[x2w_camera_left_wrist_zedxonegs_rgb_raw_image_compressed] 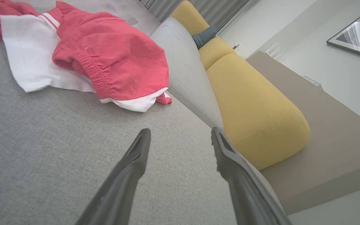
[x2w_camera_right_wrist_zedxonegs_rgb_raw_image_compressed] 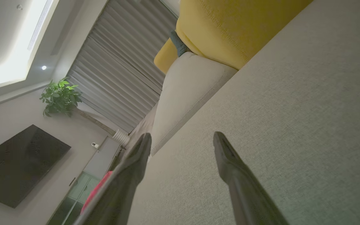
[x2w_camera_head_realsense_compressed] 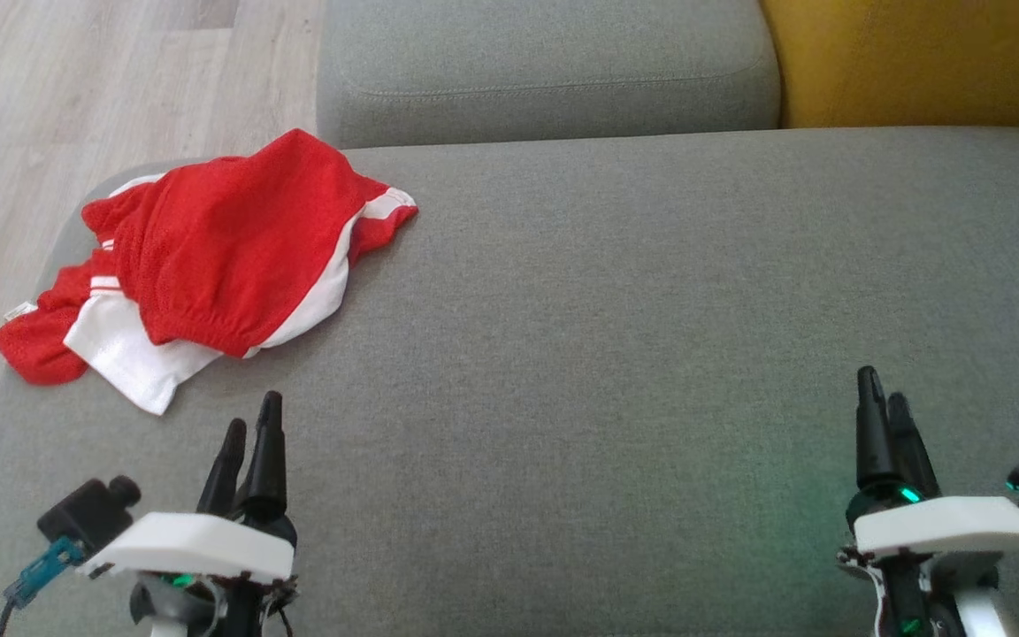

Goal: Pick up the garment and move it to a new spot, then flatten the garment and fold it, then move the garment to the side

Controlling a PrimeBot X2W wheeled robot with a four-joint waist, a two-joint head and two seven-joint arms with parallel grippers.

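A crumpled red and white garment (x2w_camera_head_realsense_compressed: pixel 209 265) lies on the far left of the grey sofa seat (x2w_camera_head_realsense_compressed: pixel 616 318), one corner hanging over the seat's left edge. In the left wrist view the garment (x2w_camera_left_wrist_zedxonegs_rgb_raw_image_compressed: pixel 105 56) sits up and to the left of the fingers. My left gripper (x2w_camera_head_realsense_compressed: pixel 251 433) hovers open just in front of it, nothing between its fingers, also seen as the left gripper (x2w_camera_left_wrist_zedxonegs_rgb_raw_image_compressed: pixel 180 136) over bare seat fabric. My right gripper (x2w_camera_head_realsense_compressed: pixel 883 398) stands open at the lower right, far from the cloth; the right gripper (x2w_camera_right_wrist_zedxonegs_rgb_raw_image_compressed: pixel 182 139) is empty, and a sliver of the garment (x2w_camera_right_wrist_zedxonegs_rgb_raw_image_compressed: pixel 97 189) peeks past its finger.
A grey back cushion (x2w_camera_head_realsense_compressed: pixel 545 71) and a yellow cushion (x2w_camera_head_realsense_compressed: pixel 916 57) line the sofa's far side. Wooden floor (x2w_camera_head_realsense_compressed: pixel 49 106) lies off the left edge. The seat between the two grippers is bare fabric.
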